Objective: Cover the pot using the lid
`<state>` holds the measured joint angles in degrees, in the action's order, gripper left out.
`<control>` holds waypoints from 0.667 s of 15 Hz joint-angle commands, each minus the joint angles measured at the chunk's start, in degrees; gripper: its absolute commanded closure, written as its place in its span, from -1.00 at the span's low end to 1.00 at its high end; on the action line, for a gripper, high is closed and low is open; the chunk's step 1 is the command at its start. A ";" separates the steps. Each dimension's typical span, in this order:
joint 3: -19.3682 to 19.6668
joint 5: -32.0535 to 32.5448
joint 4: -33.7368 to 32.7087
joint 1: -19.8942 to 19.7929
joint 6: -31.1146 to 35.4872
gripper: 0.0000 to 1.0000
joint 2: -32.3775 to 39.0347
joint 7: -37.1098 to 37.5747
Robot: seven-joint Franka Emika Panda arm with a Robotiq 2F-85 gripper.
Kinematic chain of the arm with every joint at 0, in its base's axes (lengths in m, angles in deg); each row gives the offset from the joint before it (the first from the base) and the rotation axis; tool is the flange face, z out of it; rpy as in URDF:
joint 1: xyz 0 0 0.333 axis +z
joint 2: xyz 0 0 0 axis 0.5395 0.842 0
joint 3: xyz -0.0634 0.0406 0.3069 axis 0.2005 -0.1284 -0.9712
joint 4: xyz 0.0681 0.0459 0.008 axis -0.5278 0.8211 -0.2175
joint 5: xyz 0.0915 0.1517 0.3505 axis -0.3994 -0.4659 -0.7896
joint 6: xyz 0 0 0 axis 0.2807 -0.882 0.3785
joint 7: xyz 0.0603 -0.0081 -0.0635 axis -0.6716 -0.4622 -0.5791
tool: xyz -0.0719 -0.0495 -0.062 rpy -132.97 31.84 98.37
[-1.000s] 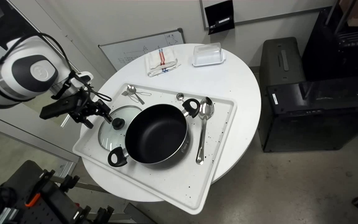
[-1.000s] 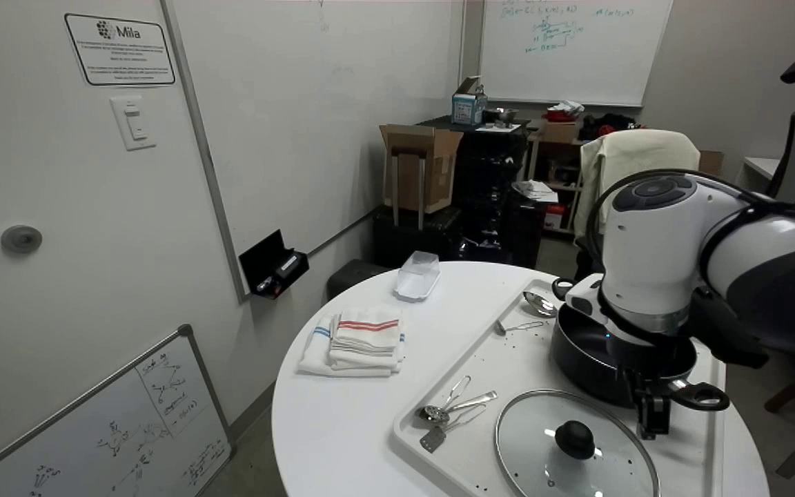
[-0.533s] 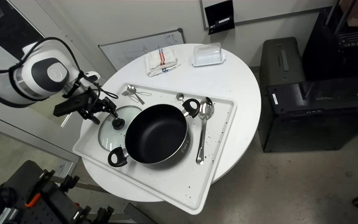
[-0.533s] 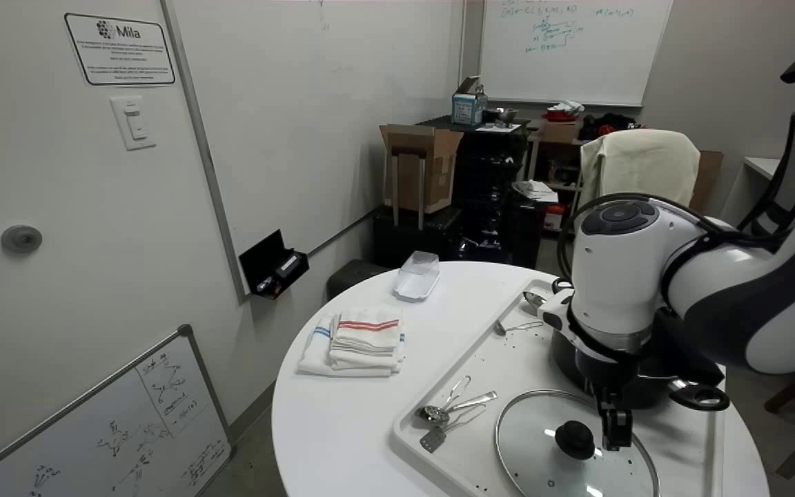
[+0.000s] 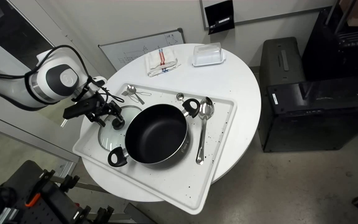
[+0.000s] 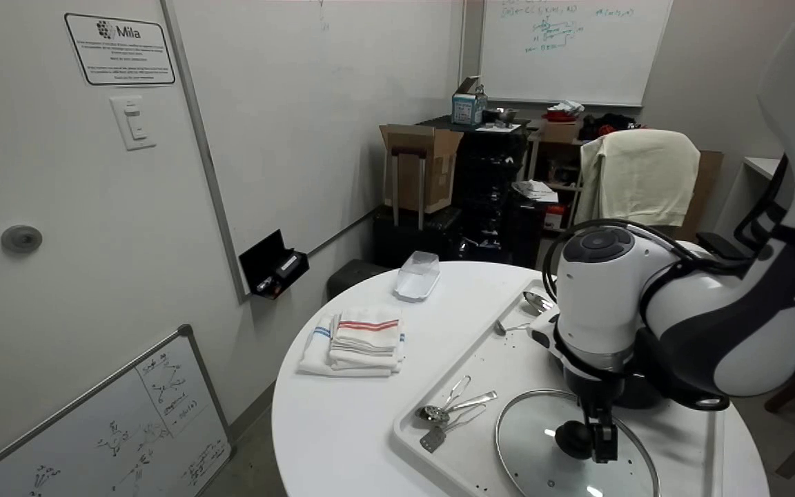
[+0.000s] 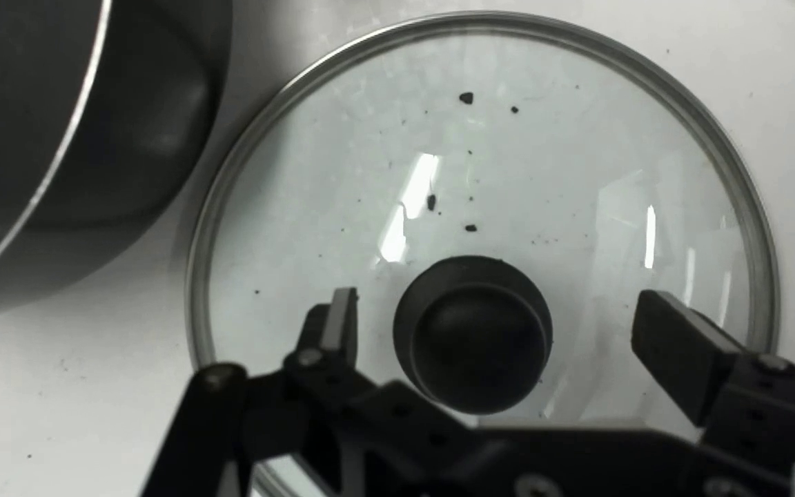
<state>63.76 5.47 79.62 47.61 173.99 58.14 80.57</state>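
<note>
While a white and dark-grey jointed robot arm (image 5: 53, 82) stands at the left, its black two-fingered pincer (image 7: 494, 317) hangs over the round clear glass lid (image 5: 109, 138) with a thin metal rim. The pincer is spread wide: in the wrist view its fingers (image 7: 677, 345) stand either side of the lid's round black knob (image 7: 480, 345), with glass showing between the knob and each finger. Whether the fingertips reach down level with the knob, I cannot tell. The lid lies flat, knob up, on the left part of a white rectangular tray (image 5: 172, 185), which rests on a round white table (image 5: 242, 84). Beyond the lid, toward the tray's far left corner, is a small cluster of metal utensils (image 5: 131, 89).

Just right of the lid stands the wide, round black pot (image 5: 157, 133), upright and open at the top, one short black handle (image 5: 122, 161) pointing near left, its twin far right. Folded white towels (image 5: 162, 59) with red and blue stripes lie on the table beyond the tray. By the pot's far handle comes a small metal ladle (image 5: 180, 96), then a long metal spoon (image 5: 203, 130) on the tray, right of the pot, its bowl toward the far side. Farther right than the towels sits a white dish (image 5: 208, 60) with a clear cover.
</note>
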 commanded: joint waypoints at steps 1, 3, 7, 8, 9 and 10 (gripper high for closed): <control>1.33 -1.29 -2.57 1.60 1.41 -1.00 3.10 -0.15; 1.51 -1.40 -3.35 1.80 1.55 -1.00 4.01 -0.11; 1.87 -1.45 -4.51 2.20 2.14 -1.00 5.12 -0.02; 1.94 -1.47 -4.74 2.28 2.18 -1.00 5.32 -0.04; 1.98 -1.47 -4.91 2.32 2.21 -0.92 5.45 -0.07; 1.99 -1.45 -5.04 2.32 2.28 -0.47 5.50 -0.16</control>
<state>64.65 5.34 75.97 48.57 174.95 62.40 80.60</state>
